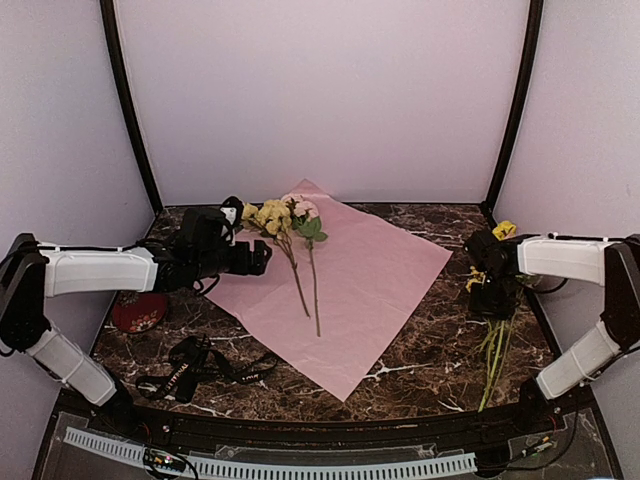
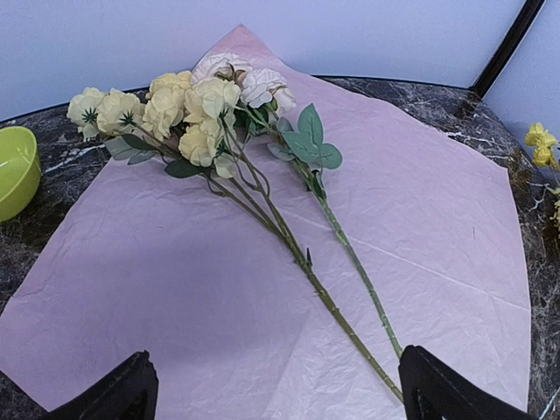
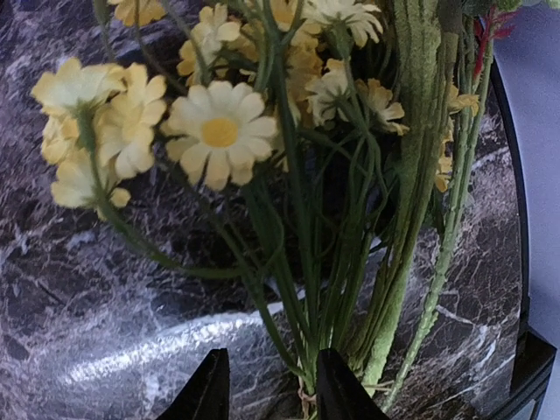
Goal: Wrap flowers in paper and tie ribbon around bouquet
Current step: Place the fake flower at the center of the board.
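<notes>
The lilac-pink paper (image 1: 380, 270) (image 2: 157, 289) lies flat as a diamond in the middle of the marble table. Two flowers (image 1: 285, 215) (image 2: 201, 114) with cream, yellow and pink blooms lie on it, stems pointing toward me. My left gripper (image 1: 258, 258) (image 2: 276, 394) hovers wide open over the paper's left part, with the stem ends by its right finger. At the right, my right gripper (image 1: 492, 295) (image 3: 273, 389) straddles the tied stems of a yellow daisy bunch (image 1: 495, 350) (image 3: 219, 131). A gap shows beside its left finger. The black ribbon (image 1: 190, 368) lies bunched at the front left.
A green bowl (image 2: 13, 171) sits left of the paper. A red round dish (image 1: 138, 312) lies under the left arm. Black corner posts and pale walls enclose the table on three sides.
</notes>
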You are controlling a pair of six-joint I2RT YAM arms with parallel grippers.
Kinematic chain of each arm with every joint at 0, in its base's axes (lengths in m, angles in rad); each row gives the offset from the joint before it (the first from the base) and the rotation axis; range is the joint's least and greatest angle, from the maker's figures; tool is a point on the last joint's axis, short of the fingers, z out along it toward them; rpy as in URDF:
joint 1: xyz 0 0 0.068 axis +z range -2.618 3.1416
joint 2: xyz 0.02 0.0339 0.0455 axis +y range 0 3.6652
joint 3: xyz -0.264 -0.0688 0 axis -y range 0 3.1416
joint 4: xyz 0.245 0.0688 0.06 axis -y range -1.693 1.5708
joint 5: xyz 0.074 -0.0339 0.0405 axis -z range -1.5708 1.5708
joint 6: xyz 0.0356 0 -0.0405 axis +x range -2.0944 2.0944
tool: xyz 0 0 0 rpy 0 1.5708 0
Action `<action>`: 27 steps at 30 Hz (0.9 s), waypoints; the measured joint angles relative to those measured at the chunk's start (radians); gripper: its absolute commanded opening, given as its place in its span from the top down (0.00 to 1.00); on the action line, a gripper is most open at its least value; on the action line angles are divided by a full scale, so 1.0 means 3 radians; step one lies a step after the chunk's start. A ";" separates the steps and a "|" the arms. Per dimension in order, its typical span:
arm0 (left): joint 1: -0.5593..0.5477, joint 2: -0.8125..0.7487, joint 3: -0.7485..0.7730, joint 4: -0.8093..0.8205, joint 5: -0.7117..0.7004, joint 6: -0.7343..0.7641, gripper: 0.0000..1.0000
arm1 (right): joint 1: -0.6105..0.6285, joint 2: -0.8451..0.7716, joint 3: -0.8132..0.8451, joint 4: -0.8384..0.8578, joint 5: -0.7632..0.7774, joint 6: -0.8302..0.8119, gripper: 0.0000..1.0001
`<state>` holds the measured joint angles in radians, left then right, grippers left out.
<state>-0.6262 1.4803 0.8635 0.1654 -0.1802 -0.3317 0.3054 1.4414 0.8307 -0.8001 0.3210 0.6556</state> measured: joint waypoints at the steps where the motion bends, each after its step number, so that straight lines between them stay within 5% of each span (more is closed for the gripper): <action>1: 0.0000 -0.0011 0.0000 -0.0006 -0.0003 0.0008 0.01 | -0.0005 0.0037 -0.0011 0.0047 0.0037 -0.0006 0.67; 9: 0.0000 -0.0008 0.0024 -0.0085 -0.0032 -0.0009 0.01 | -0.0037 0.0287 -0.0042 0.0285 0.0235 -0.0093 0.71; 16: 0.0000 0.0034 0.0114 -0.0121 -0.0051 -0.0017 0.02 | -0.0084 0.0418 -0.0042 0.0416 0.0337 -0.0188 1.00; 27: 0.0000 0.0061 0.0156 -0.0160 -0.0065 -0.0015 0.02 | -0.0078 0.0201 0.0074 0.0421 0.0055 -0.0538 1.00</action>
<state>-0.6262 1.4986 0.9104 0.1173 -0.1997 -0.3363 0.2821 1.5017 0.8528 -0.6739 0.3374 0.4942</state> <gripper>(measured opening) 0.982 0.010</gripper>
